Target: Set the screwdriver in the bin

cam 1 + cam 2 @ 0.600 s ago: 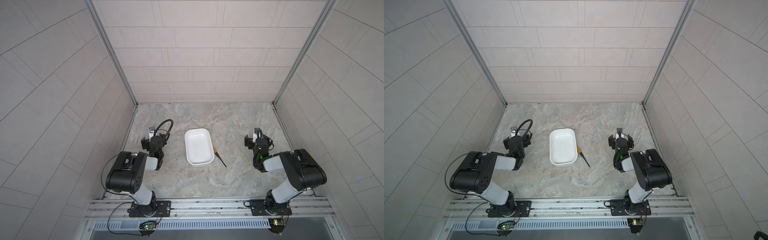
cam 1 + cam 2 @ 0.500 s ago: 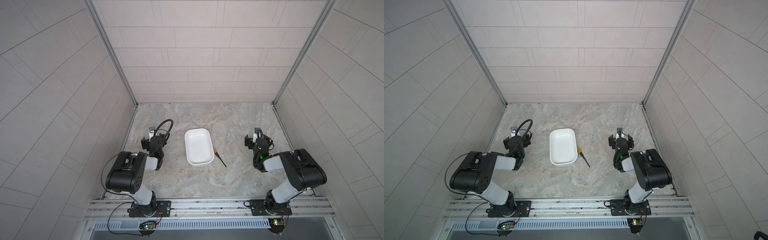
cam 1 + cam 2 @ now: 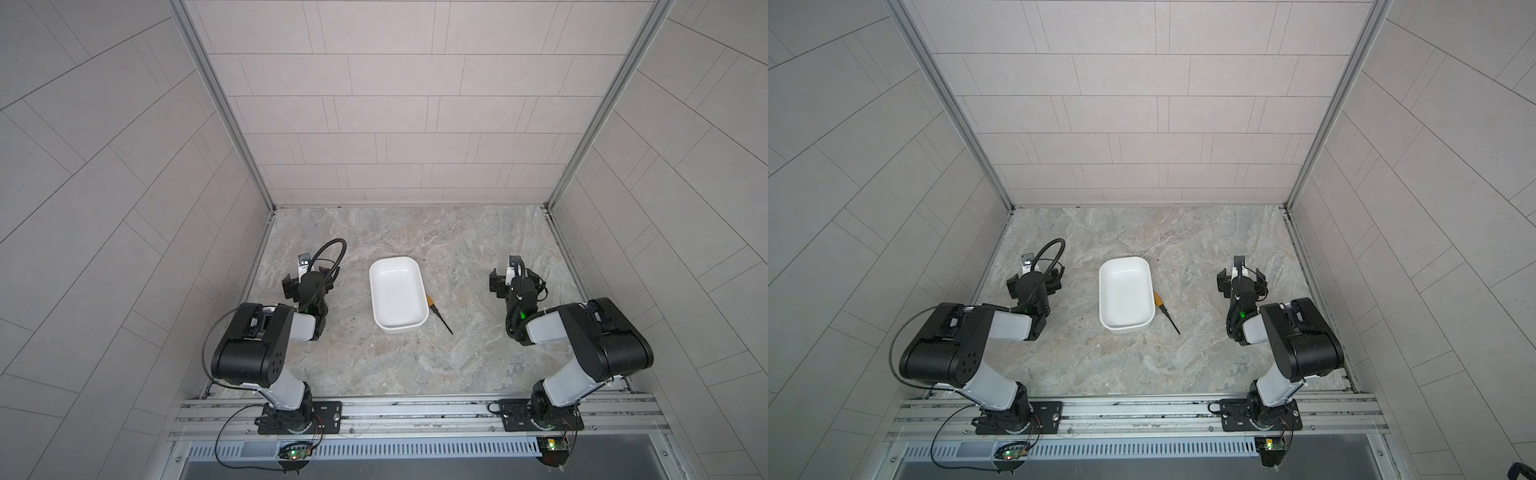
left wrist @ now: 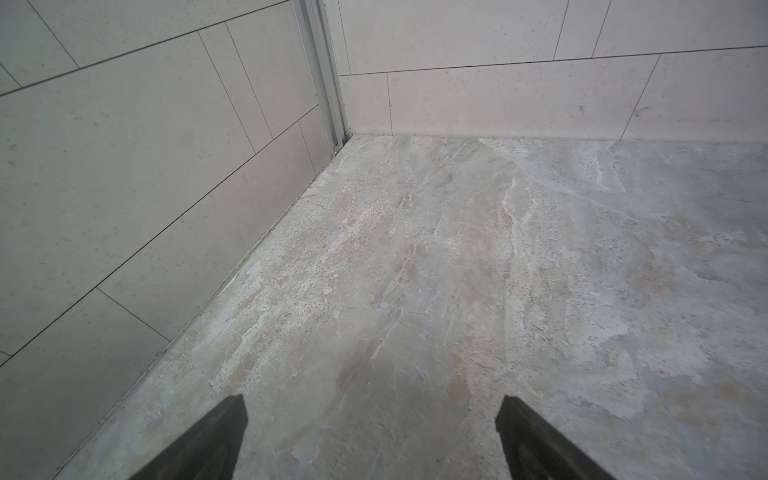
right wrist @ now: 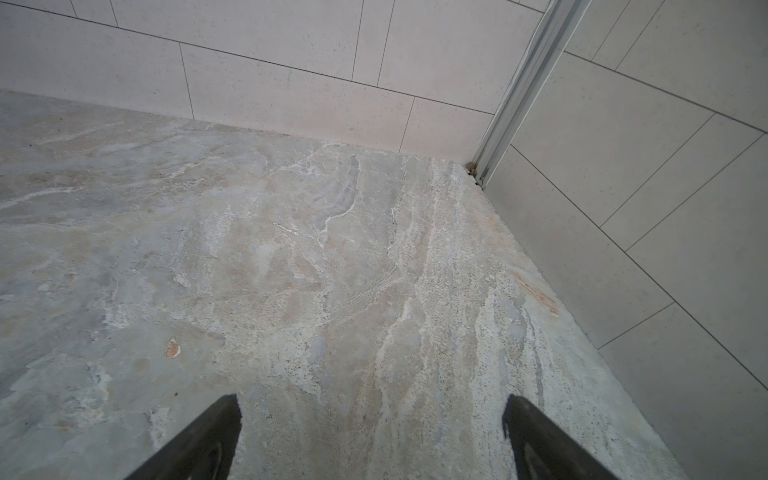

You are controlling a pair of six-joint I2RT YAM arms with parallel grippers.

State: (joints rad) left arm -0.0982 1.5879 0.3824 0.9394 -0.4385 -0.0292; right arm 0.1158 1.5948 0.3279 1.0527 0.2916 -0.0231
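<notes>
1. The small screwdriver (image 3: 437, 312), with a yellow-orange handle and thin black shaft, lies just beside the shallow white plastic rectangular bin (image 3: 401, 327). In both top views its tip is too small to tell its type, and whether the handle touches the bin's wall cannot be told.
2. A dark speck (image 3: 401, 272) inside the bin is too small to identify.
3. The left gripper (image 4: 370, 415) shows only two dark fingers (image 4: 208, 440) in its wrist view, cut off by the picture's edge.
4. The right gripper (image 5: 370, 415) is cropped likewise.
5. In both top views, black wrist housings (image 3: 309, 286) hide the fingertips.
6. The dark grey metal panel (image 3: 415, 467) runs off the lower edge.
</notes>
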